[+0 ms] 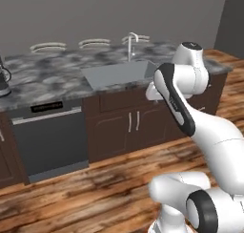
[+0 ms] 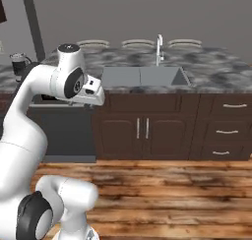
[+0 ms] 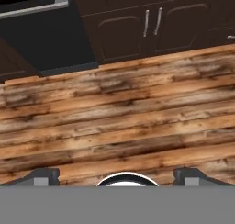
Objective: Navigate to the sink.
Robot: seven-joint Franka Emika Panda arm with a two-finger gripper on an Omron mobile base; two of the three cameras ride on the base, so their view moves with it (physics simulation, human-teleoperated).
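The sink (image 1: 119,74), a wide matte-grey basin, sits sunk into a mottled grey stone counter (image 1: 47,79); in the left base view we find it at about 12 o'clock, just above centre, and in the right base view it (image 2: 145,76) lies a little toward 1 o'clock. A slim silver faucet (image 2: 159,48) stands upright at its back edge. Below it we see dark brown cabinet doors (image 2: 142,131) with pale bar handles, and beside them, toward 9 o'clock, a dark dishwasher panel (image 1: 50,139). Three pale stool backs line the counter's far edge against a plain grey wall. The floor (image 3: 119,117) is warm, knotty wooden planking (it runs right up to the cabinet base). In the hand view, the gripper (image 3: 117,175) points down at those planks, its two dark tips set wide apart with nothing between them.
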